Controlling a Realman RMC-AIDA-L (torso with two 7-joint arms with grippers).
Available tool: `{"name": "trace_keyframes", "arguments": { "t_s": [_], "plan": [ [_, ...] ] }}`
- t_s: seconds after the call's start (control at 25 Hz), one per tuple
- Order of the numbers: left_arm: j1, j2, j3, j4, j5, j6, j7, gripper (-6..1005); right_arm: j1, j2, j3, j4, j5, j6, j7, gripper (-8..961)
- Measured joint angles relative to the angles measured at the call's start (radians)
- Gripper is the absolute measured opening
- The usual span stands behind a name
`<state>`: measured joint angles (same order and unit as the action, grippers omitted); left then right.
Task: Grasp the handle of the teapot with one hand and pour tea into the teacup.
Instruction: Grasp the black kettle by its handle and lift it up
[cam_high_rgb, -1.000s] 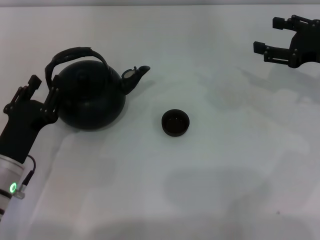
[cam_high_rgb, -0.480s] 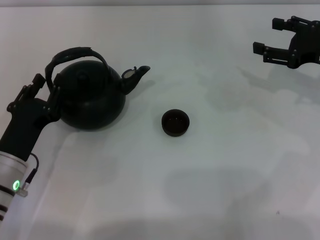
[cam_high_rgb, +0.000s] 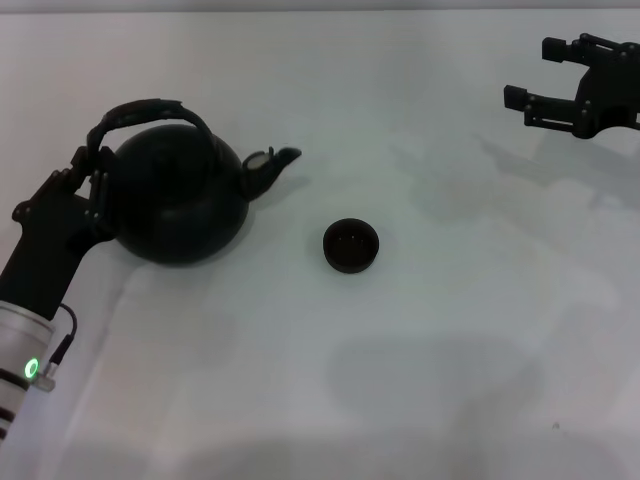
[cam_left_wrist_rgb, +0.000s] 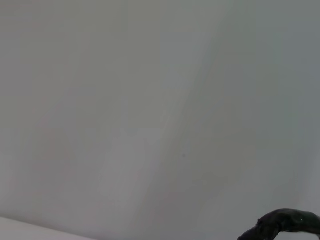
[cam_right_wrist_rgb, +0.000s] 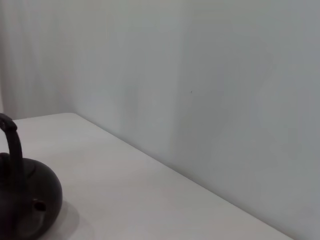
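On the white table (cam_high_rgb: 420, 330), the left gripper (cam_high_rgb: 88, 180) has closed in since half a second ago and now has its fingers clamped on the left end of the handle (cam_high_rgb: 150, 108). The teapot (cam_high_rgb: 180, 205) has tipped slightly, its spout (cam_high_rgb: 272, 163) sitting lower. The teacup (cam_high_rgb: 351, 245) sits unmoved near the spout, and the right gripper (cam_high_rgb: 545, 75) stays parked far right, fingers apart.

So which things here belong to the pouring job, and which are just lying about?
Part of the job:
- teapot
- its handle, with the left gripper at its end
- teacup, beside the spout, apart from the pot

Not part of it:
- right gripper, parked at the far right, jaws open
- table; nothing else lies on it
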<state>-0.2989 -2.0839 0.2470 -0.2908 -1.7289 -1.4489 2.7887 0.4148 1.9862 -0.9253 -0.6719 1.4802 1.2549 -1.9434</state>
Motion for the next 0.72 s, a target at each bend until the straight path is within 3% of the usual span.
{"name": "trace_keyframes", "arguments": {
  "t_s": [0.28,0.72],
  "plan": [
    [-0.014,0.002,0.0,0.008,0.0,0.0,-0.001,216,-0.006,0.001,0.003,0.0,0.0,0.003,0.0,835],
    [-0.045,0.008,-0.026,0.056,-0.003,0.011,-0.008,202,-0.009,0.008,0.008,0.0,0.009,-0.001,-0.006,835]
  ]
}}
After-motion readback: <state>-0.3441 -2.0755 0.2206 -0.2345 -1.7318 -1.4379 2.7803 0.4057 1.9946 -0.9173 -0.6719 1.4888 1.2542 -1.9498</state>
